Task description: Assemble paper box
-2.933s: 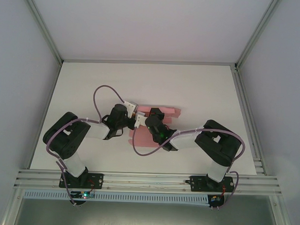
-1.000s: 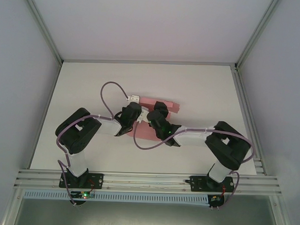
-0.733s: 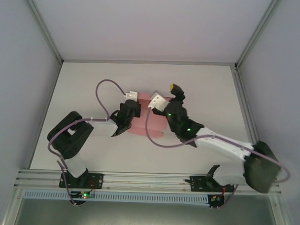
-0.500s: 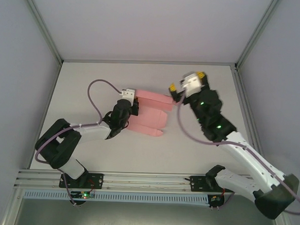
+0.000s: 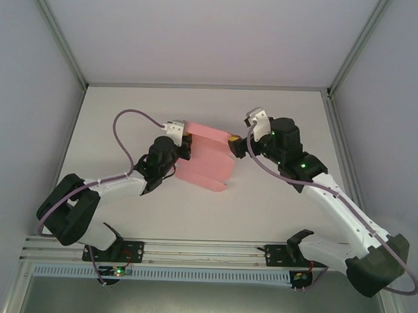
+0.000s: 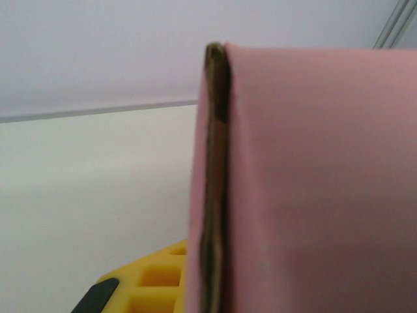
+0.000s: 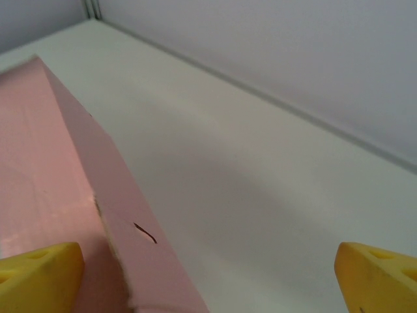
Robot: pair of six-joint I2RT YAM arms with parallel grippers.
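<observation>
Paper box [image 5: 207, 160] sits on table [image 5: 128, 112]. Left gripper [image 5: 186, 140] clamps its left end; right gripper [image 5: 233, 142] gapes wide at its right end.

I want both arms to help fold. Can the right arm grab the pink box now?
Probably yes: the right fingers stand open at the paper box's right end, its edge between them, nothing blocking.

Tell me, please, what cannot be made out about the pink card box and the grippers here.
1. Top view: the left end of the pink thin-card paper box lies under the left gripper; whether its flaps are tucked is too small to tell.
2. Left wrist view: the box is blurred by closeness, cut by the right edge, and hides one finger.
3. Right wrist view: the yellow fingertips of the open right gripper are cut by the bottom edge.
</observation>
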